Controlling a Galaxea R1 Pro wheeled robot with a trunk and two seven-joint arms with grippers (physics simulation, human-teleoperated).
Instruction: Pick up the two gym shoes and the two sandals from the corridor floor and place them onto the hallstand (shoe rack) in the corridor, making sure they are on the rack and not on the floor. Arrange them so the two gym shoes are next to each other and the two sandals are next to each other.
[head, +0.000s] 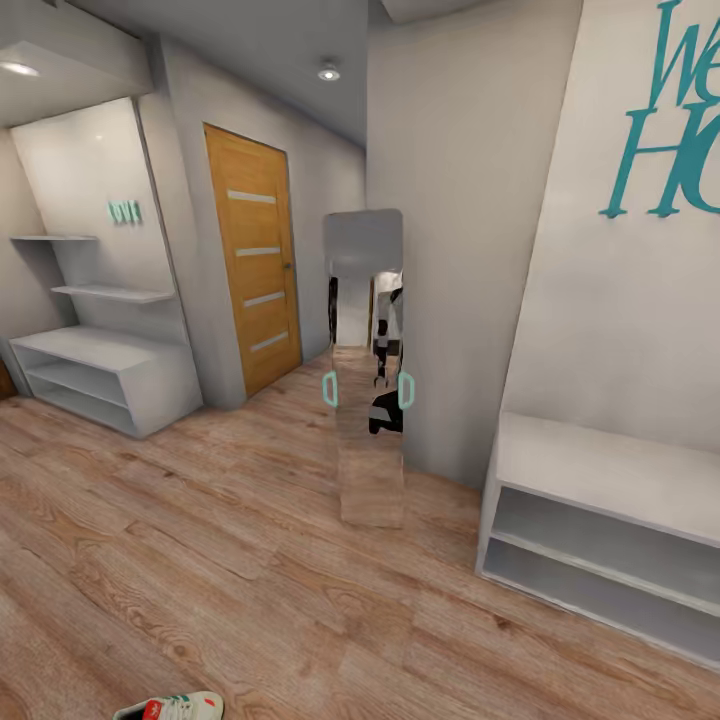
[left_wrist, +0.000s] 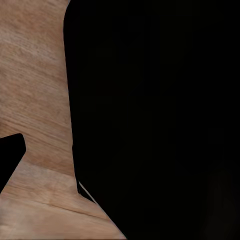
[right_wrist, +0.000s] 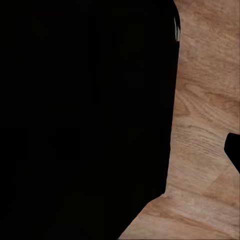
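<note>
One gym shoe (head: 175, 708), cream-white with a red-orange label and a green stripe, lies on the wood-plank corridor floor (head: 200, 560) at the near edge of the head view, partly cut off. The second gym shoe and both sandals are out of view. The pale grey hallstand (head: 100, 375) stands far off at the left wall, with two low open compartments and two staggered shelves above. In the left wrist view a large black mass (left_wrist: 160, 120) hangs over the floor, with a small dark tip (left_wrist: 10, 155) at the edge. The right wrist view has a similar black mass (right_wrist: 85, 120).
A plain low white two-shelf bench (head: 600, 520) stands at the right wall under teal lettering. A tall mirror (head: 368, 400) leans on the wall corner ahead, reflecting the robot. A wooden door (head: 255, 260) is behind it to the left. Open floor lies between the shoe and the hallstand.
</note>
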